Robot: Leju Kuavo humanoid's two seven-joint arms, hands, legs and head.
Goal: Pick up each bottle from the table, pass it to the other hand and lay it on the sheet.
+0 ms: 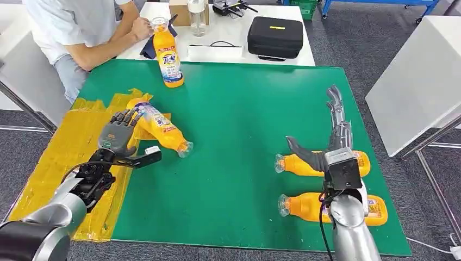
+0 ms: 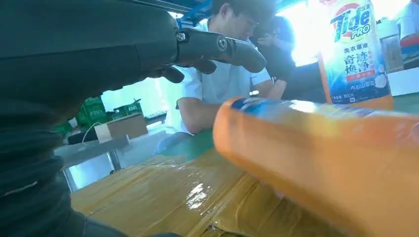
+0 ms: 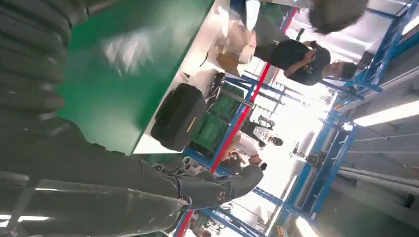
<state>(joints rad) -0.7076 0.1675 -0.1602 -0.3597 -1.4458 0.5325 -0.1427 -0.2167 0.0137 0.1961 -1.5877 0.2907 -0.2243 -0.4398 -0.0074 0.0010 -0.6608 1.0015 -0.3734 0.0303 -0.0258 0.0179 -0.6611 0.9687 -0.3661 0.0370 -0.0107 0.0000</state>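
An orange bottle [image 1: 161, 129] [image 2: 321, 163] lies on its side across the edge of the yellow sheet [image 1: 60, 157] [image 2: 163, 197], neck pointing onto the green mat [image 1: 239, 125]. My left hand [image 1: 116, 136] [image 2: 99, 49] hovers at the bottle's base end with fingers apart, not gripping. Two more orange bottles [image 1: 312, 165] [image 1: 310, 208] lie on the mat at the right. My right hand [image 1: 334, 130] [image 3: 99, 173] is above them, fingers stretched out and holding nothing. Another bottle [image 1: 168, 54] [image 2: 356, 54] stands at the far edge, a person's hand [image 1: 142, 27] behind it.
A person [image 1: 76, 27] sits at the far left corner. Behind the mat, a white table holds a black case [image 1: 275, 37] [image 3: 178, 118], a clear bottle [image 1: 197, 17] and a box. Another white table [image 1: 413, 81] stands to the right.
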